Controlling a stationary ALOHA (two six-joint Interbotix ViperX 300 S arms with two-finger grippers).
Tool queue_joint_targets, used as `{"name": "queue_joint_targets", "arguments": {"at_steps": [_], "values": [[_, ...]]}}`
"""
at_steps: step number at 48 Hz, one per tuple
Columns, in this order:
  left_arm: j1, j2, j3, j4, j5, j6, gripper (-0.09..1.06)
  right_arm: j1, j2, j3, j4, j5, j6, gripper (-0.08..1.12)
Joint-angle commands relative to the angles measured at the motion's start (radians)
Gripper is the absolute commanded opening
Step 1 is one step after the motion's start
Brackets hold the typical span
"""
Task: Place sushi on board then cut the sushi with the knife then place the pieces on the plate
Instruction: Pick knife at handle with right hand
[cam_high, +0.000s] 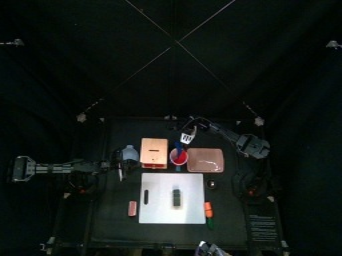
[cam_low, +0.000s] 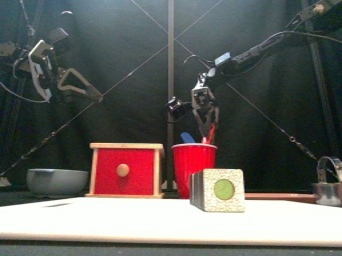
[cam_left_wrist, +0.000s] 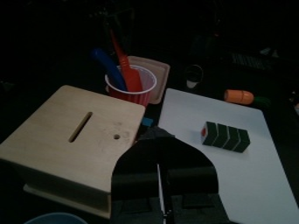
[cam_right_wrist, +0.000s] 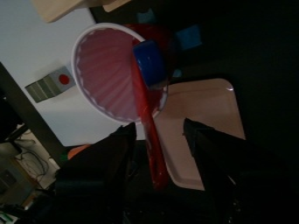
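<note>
Black curtains ring the table (cam_high: 107, 225) as your right gripper (cam_right_wrist: 159, 127) hangs over the red cup (cam_low: 194, 168) at the white board's (cam_high: 160, 205) 12 o'clock, fingers spread either side of the red knife (cam_right_wrist: 146, 105) — not yet pinching. The sushi roll (cam_low: 221, 190) sits mid-board. Close off-centre and you may drag the blue knife (cam_right_wrist: 149, 57) along or tip the cup. Your left gripper (cam_left_wrist: 160, 144), fingers pressed together, rests at 10 o'clock.

Readable text: none in any view.
Wooden box (cam_low: 126, 170): plain red drawer front, no lettering.
Red cup (cam_low: 194, 168): bare wall, no print.
Sushi roll (cam_low: 221, 190): no label or number.
White cutting board (cam_low: 160, 225): unmarked surface.
</note>
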Motion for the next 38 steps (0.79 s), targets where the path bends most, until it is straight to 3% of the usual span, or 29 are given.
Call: {"name": "queue_joint_targets", "arguments": {"at_steps": [1, 13, 38], "values": [[0.003, 0.000, -0.011, 0.000, -0.003, -0.002, -0.01, 0.006, -0.025, -0.012, 0.002, 0.000, -0.003, 0.83], [0.005, 0.000, -0.006, 0.000, -0.003, -0.002, -0.01, 0.009, -0.015, -0.021, -0.003, -0.002, -0.003, 0.77], [0.005, 0.000, -0.003, 0.000, -0.003, -0.002, -0.01, 0.017, -0.026, -0.044, -0.012, 0.032, 0.015, 0.33]]}}
